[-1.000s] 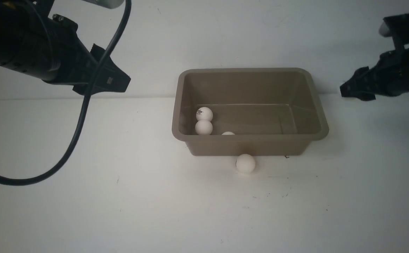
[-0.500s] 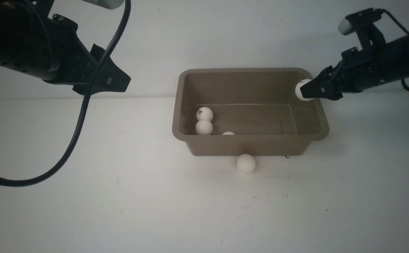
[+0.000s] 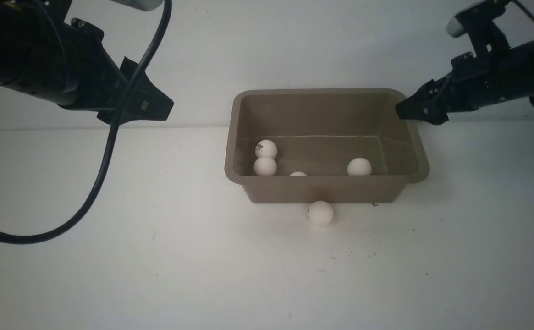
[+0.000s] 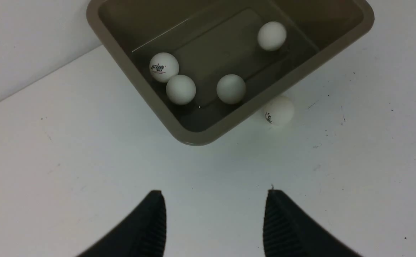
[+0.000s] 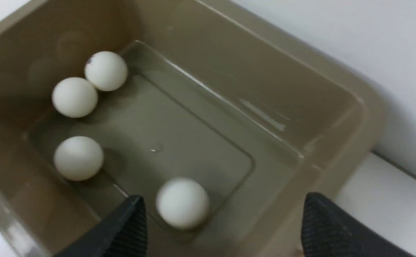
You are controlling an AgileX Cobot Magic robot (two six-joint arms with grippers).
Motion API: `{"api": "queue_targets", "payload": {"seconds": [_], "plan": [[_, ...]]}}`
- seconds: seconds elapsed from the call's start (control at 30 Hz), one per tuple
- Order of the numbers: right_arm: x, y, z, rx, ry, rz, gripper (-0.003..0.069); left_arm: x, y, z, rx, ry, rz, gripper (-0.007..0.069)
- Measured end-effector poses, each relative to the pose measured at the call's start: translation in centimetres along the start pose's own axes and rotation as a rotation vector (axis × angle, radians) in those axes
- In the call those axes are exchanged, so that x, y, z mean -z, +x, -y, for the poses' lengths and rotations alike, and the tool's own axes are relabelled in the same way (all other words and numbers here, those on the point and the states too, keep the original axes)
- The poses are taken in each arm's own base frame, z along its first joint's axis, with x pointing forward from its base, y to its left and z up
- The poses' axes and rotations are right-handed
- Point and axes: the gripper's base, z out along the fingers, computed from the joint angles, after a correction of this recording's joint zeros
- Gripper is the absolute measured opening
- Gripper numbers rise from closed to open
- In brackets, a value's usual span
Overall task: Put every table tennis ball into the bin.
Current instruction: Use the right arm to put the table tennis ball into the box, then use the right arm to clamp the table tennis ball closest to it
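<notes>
The right gripper [image 3: 404, 111], jaws spread wide and empty, hangs over the 2 o'clock corner of the bin [image 3: 326, 91]. The nearest ball [image 3: 359, 167] lies on the bin floor at the gripper's 7 o'clock. Three other balls [image 3: 266, 149] sit toward the bin's 8 o'clock. The outside ball [image 3: 320, 213] rests on the table [image 3: 156, 275] just beside the bin's 6 o'clock wall. The left gripper [image 3: 163, 107], jaws apart and empty, hovers well apart at the bin's 10 o'clock.
</notes>
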Motion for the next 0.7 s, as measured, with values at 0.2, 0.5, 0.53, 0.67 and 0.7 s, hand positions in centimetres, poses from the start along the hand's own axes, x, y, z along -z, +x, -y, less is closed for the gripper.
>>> {"api": "queue_targets", "payload": {"seconds": [0.2, 0.5, 0.53, 0.67, 0.7], "plan": [[1.6, 1.9, 3.1, -0.060, 0.100, -0.075, 0.0502, 0.0, -0.1, 0.2, 0.012, 0.026, 0.014, 0.0342], [2.0, 3.7, 4.8, 0.043, 0.158, -0.183, 0.0486, 0.0, -0.3, 0.4, 0.018, 0.047, 0.029, 0.0342], [1.2, 4.5, 5.2, 0.071, 0.146, -0.202, 0.0486, 0.0, -0.3, 0.4, 0.013, 0.047, 0.029, 0.0342], [-1.5, 7.0, 6.1, 0.076, 0.080, -0.229, 0.0486, 0.0, -0.3, 0.4, 0.013, 0.049, 0.030, 0.0342], [-2.3, 7.6, 6.1, 0.074, 0.047, -0.224, 0.0486, 0.0, -0.3, 0.4, 0.012, 0.049, 0.030, 0.0342]]}}
